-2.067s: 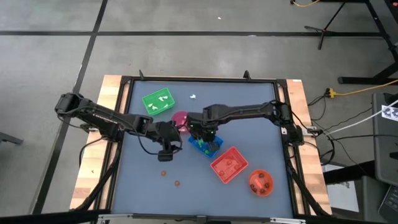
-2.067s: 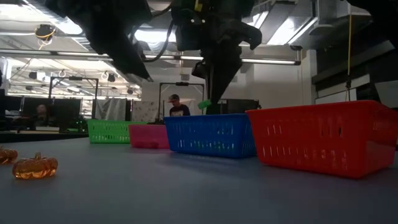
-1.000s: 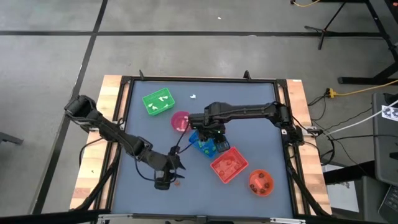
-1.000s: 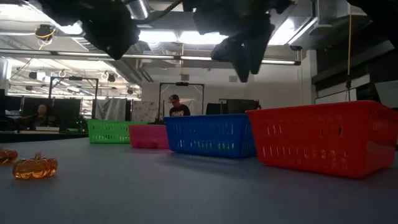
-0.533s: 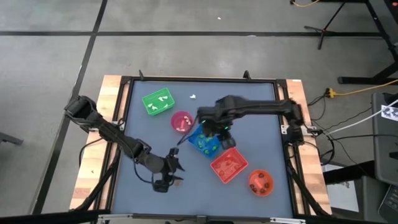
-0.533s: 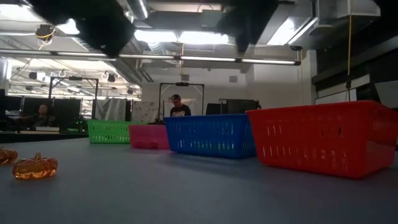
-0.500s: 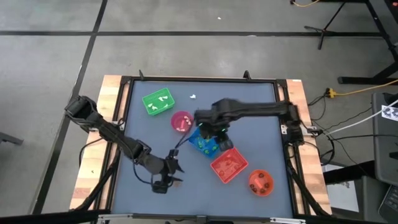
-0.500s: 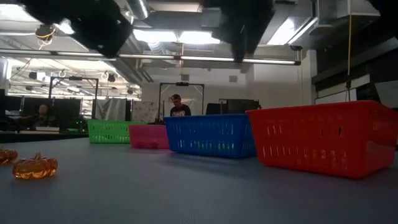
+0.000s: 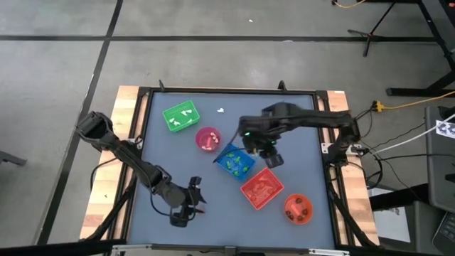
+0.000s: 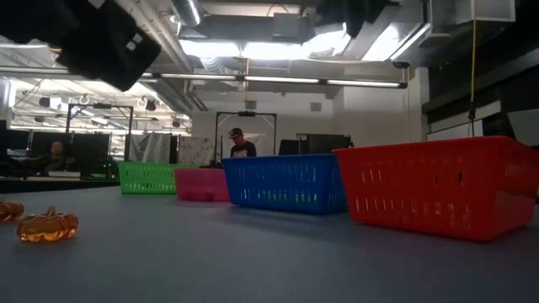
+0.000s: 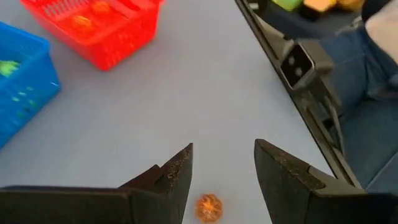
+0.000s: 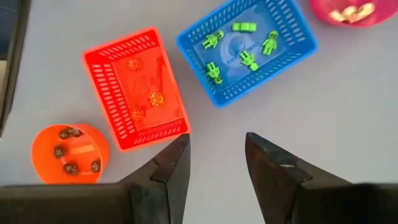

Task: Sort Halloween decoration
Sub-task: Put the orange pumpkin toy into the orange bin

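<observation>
Two orange-brown pumpkin trinkets lie on the table near its front left. My left gripper hangs open well above one of them; its fingers touch nothing. My right gripper is open with nothing between its fingers, high over the table between the blue tray and the red tray. Green figures lie in the blue tray and pumpkins in the red one. A white trinket lies loose near the far edge.
A green tray with white pieces stands at the far left, with a pink bowl beside the blue tray. An orange bowl with dark pieces sits at the near right. The table's raised black frame runs close to my left gripper.
My right gripper has risen from just over the blue tray and gone toward the table's right edge, now open with nothing in it; it has left the top of the low view. My left gripper has edged toward the near edge, over the pumpkins.
</observation>
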### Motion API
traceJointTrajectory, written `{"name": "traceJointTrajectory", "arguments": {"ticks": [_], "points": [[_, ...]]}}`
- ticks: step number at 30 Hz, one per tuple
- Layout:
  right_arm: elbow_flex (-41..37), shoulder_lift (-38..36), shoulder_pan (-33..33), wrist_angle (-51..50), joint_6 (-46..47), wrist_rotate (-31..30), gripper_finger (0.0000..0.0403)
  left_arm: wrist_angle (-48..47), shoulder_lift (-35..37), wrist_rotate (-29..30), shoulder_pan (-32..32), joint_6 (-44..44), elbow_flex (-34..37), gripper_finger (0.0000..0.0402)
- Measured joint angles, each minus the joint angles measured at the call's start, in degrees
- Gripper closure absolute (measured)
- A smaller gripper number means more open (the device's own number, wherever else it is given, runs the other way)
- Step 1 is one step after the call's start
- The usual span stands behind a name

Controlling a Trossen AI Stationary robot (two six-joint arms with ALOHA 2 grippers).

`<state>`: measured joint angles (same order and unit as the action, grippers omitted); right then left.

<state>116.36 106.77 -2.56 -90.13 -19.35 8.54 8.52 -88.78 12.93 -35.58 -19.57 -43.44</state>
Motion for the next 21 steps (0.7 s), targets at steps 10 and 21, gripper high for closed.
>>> {"name": "traceJointTrajectory", "arguments": {"ticks": [10, 21], "points": [[-0.1, -13.6, 0.0, 0.0, 3.8, -0.3, 0.0249, 0.1, -5.8, 0.0, -1.6, 0.0, 0.0, 0.0246], [-5.7, -28.1, -0.1, 4.1, 9.2, -10.5, 0.0249, 0.1, -9.3, -0.6, -1.6, 0.2, 0.0, 0.0246]]}}
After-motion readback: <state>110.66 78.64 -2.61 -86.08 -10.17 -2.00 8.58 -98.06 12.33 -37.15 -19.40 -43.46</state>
